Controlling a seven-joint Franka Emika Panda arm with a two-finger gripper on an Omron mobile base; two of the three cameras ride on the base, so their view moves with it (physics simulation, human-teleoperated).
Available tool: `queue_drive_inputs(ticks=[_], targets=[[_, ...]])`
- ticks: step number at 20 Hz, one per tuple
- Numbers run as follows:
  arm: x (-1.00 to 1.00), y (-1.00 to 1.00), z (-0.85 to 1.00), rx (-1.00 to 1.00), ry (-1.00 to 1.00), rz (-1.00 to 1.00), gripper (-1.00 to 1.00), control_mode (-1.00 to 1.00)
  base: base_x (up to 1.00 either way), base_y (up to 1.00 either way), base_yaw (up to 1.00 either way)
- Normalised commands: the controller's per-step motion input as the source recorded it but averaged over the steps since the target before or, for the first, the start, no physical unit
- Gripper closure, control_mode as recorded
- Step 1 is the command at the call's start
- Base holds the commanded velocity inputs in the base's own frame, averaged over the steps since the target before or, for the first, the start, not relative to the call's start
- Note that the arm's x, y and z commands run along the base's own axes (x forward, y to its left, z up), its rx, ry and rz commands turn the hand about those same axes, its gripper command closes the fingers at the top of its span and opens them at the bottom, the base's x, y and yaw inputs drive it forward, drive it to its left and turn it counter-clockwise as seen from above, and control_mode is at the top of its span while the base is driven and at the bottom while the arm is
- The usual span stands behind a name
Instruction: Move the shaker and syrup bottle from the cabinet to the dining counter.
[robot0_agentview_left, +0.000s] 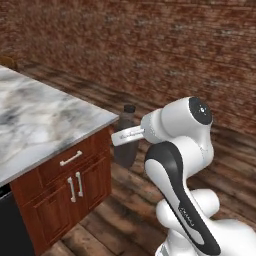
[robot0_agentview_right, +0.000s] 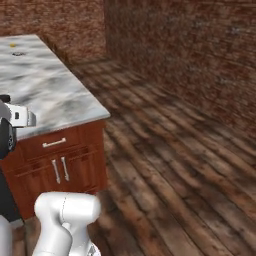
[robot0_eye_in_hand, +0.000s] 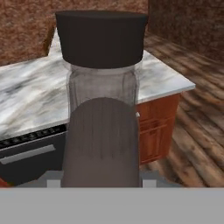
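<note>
At the far left of the left base view, a marble worktop (robot0_agentview_left: 45, 120) runs out of frame; below it a dark appliance front (robot0_agentview_left: 10, 220) is cut off by the bottom corner, so what it is cannot be told. Right of that sit a reddish wooden drawer (robot0_agentview_left: 70, 159) with a short silver handle and two small doors (robot0_agentview_left: 75, 192). Just off the worktop's near right corner the syrup bottle (robot0_agentview_left: 125, 154) hangs upright in the air above the plank floor (robot0_agentview_left: 125, 220), touching neither worktop nor floor. The end effector (robot0_agentview_left: 124, 137) is clamped across its middle, though its fingertips are lost behind the dark body. To the right stands the white arm (robot0_agentview_left: 180, 150), with the brick wall (robot0_agentview_left: 150, 45) behind. In the right base view the hand is cropped by the left edge, and two tiny specks (robot0_agentview_right: 15, 49) on the far worktop are too small to identify. In the hand view the bottle's dark cap (robot0_eye_in_hand: 101, 37) and body block the middle and hide the fingers.
</note>
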Motion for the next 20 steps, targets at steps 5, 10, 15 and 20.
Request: queue_drive_inputs(ticks=[5,10,15,20], targets=[[0.00,0.00,0.00,0.00,0.00,0.00,1.00,1.00,0.90,-0.33,0.00],[0.00,0.00,0.00,0.00,0.00,0.00,1.00,1.00,0.91,-0.34,0.01],[0.00,0.00,0.00,0.00,0.00,0.00,1.00,1.00,0.91,-0.34,0.02],[0.00,0.00,0.00,0.00,0.00,0.00,1.00,1.00,0.90,-0.33,0.03]])
